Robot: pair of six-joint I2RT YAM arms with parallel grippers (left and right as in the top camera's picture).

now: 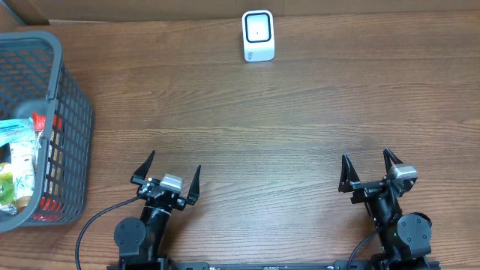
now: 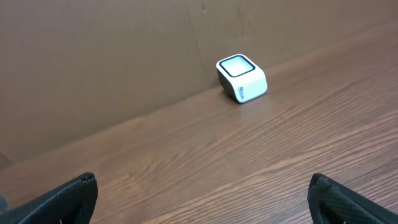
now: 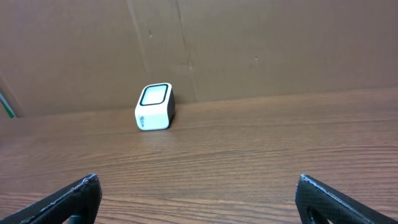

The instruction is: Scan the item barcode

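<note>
Nearest the base, at seven and five o'clock, the left gripper (image 1: 174,165) and right gripper (image 1: 366,157) stand wide open, holding nothing. Out at nine o'clock the grey basket (image 1: 75,120) holds the item (image 1: 16,154), seemingly a light, crinkly, slippery film packet; pinch a flat edge, keeping the barcode clear. Farthest, at twelve, sits the scanner (image 1: 258,35).

At the far middle of the surface (image 1: 300,112), the scanner (image 1: 258,35). At the left edge, the basket (image 1: 71,112), with packaged items (image 1: 16,161) in it. Along the near edge, left claw (image 1: 175,165) and right claw (image 1: 366,157), well apart.
</note>
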